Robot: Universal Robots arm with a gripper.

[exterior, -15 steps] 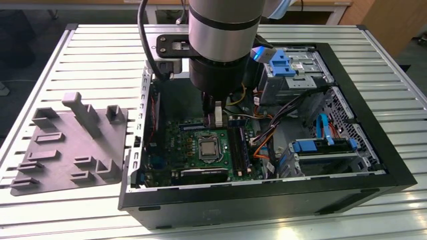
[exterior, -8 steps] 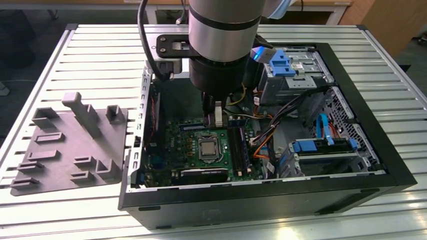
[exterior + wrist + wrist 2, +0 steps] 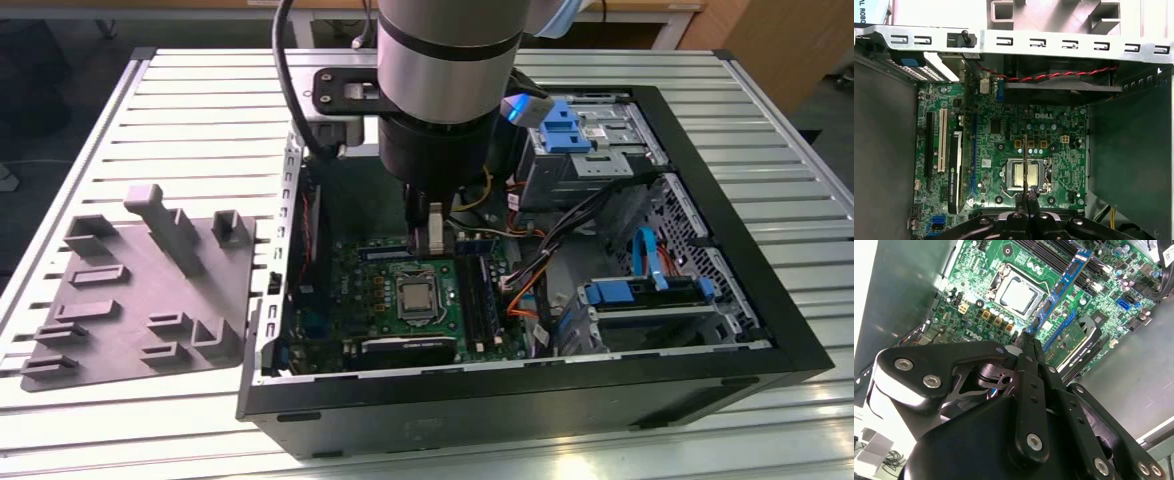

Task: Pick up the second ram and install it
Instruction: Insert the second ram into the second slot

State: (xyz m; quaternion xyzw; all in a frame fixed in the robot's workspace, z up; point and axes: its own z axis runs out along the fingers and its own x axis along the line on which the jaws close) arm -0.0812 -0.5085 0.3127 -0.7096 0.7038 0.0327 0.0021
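My gripper (image 3: pixel 1027 338) is shut on the second ram (image 3: pixel 1063 289), a long blue circuit-board stick with a row of black chips. In the first wrist view the ram (image 3: pixel 1025 162) shows edge-on as a thin line running out from the gripper (image 3: pixel 1025 202) over the processor socket (image 3: pixel 1026 175). In the exterior view the gripper (image 3: pixel 430 214) hangs inside the open computer case (image 3: pixel 534 385) with the ram (image 3: pixel 431 236) held level over the green motherboard (image 3: pixel 360 300), just above the processor socket (image 3: pixel 416 297). The long black memory sockets (image 3: pixel 471 292) lie to the exterior view's right of it.
A grey moulded tray (image 3: pixel 120 330) with upright posts lies on the slatted table to the exterior view's left of the case. Orange and blue cables (image 3: pixel 534 275), blue drive brackets (image 3: pixel 627 292) and a drive cage (image 3: pixel 587 150) crowd the case's right side. A green card (image 3: pixel 1072 334) stands on the board.
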